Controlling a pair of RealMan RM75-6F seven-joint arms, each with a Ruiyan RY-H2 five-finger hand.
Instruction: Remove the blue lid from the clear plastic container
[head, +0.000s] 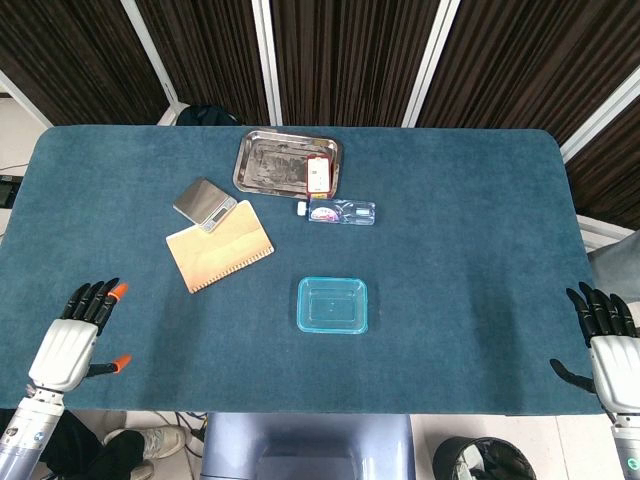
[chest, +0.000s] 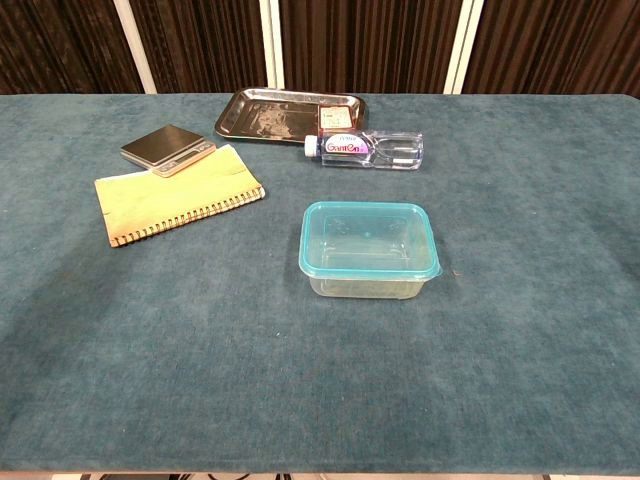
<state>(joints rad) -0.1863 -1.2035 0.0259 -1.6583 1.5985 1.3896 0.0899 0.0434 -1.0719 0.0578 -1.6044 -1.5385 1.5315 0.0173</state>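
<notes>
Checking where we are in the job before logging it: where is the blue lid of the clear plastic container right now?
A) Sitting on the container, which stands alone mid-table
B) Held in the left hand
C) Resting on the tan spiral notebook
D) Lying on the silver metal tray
A: the blue lid sits on top of the clear plastic container, while the left hand and right hand are empty at the table's near corners.
</notes>
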